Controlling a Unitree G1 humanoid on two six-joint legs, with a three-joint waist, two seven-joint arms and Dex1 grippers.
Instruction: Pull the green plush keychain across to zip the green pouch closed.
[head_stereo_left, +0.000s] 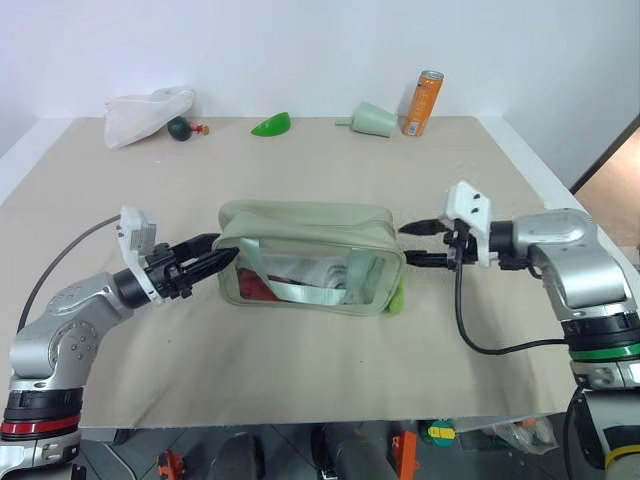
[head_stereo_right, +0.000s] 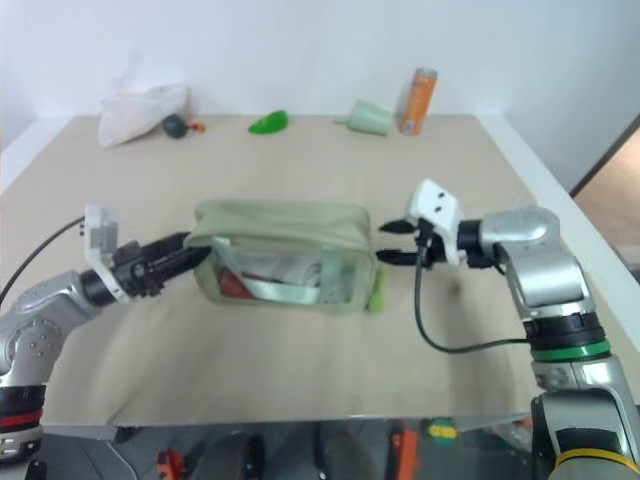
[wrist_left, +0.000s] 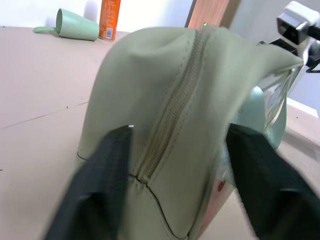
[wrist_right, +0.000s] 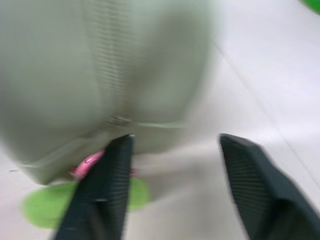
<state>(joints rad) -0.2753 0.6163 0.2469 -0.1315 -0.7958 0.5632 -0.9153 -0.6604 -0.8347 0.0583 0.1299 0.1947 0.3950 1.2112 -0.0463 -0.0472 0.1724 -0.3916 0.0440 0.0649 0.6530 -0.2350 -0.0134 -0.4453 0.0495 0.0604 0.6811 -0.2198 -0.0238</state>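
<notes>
Lime-green plush keychain lies just below the spread right gripper; dip and pinch it while the open left gripper braces the green pouch.

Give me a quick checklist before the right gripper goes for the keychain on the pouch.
1. Right gripper open: ok, fingers apart.
2. Right gripper free of load: ok, nothing between the fingers.
3. Keychain reachable: ok, it lies on the table at the pouch's end nearest the right gripper, just below it.
4. Left gripper bracing the pouch: not ok, its fingers straddle the far end but stand open.
5. Zipper state: cannot tell; the end in the left wrist view looks closed.
6. Path free: ok, the can and funnel stand far back.
</notes>
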